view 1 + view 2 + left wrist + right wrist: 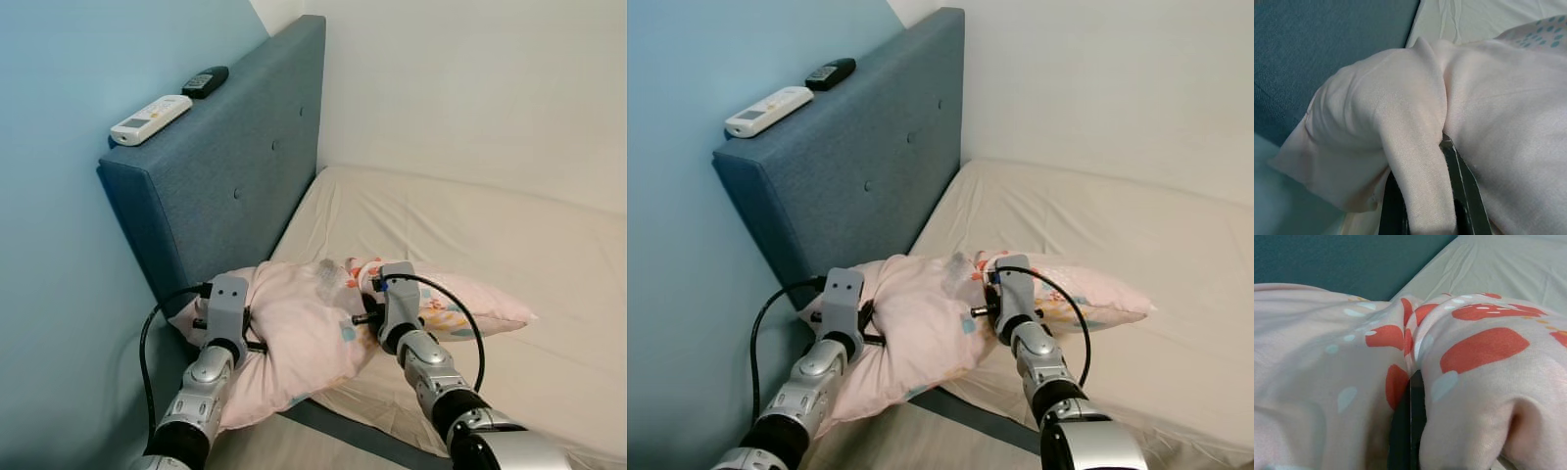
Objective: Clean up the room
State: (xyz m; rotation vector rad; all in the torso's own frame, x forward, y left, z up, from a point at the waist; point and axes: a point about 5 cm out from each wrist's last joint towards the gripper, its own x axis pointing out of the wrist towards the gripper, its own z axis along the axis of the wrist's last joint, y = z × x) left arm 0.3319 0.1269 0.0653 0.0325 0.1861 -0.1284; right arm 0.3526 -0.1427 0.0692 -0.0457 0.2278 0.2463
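Both my left hand (257, 331) and right hand (364, 305) are clamped on the pink pillow (294, 323) — bed-tidying underway. Next, I judge, it needs lifting toward the headboard (230, 176).

Head stereo downward — wrists close on pillow (1400, 112)

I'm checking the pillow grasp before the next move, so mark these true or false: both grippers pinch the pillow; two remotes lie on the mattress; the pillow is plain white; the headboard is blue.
1. Both the left gripper and the right gripper pinch folds of the pillow. True.
2. Two remotes lie on the mattress. False: the white remote and the black remote lie on top of the headboard.
3. The pillow is plain white. False: it is pink with printed patches.
4. The headboard is blue. True.
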